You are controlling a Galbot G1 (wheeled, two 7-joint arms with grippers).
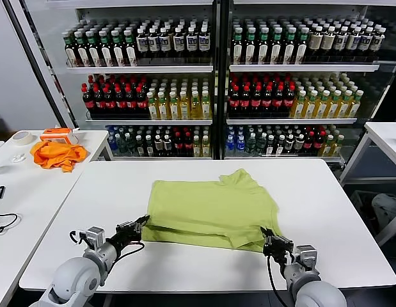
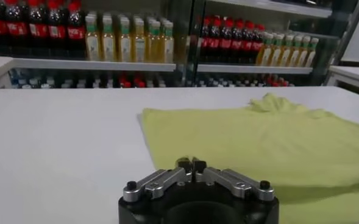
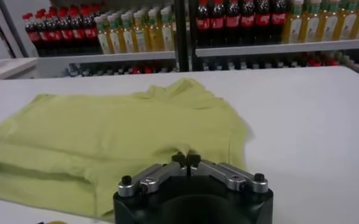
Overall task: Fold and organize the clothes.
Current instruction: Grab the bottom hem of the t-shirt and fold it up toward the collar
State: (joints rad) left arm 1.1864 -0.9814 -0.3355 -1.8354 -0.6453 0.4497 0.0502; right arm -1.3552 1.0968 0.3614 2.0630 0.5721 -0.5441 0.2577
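A: The T-shirt (image 1: 213, 211) lies partly folded mid-surface (image 1: 338, 211).
B: Left gripper (image 1: 141, 223) and right gripper (image 1: 269, 238) sit at its near corners, fingers closed, seemingly pinching hem. More folds remain.

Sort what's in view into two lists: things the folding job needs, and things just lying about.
Job:
- green T-shirt, partly folded on the white table
- left gripper, shut at its near-left corner
- right gripper, shut at its near-right corner

Lying about:
- orange cloth on the side table
- tape roll
- bottle shelves behind
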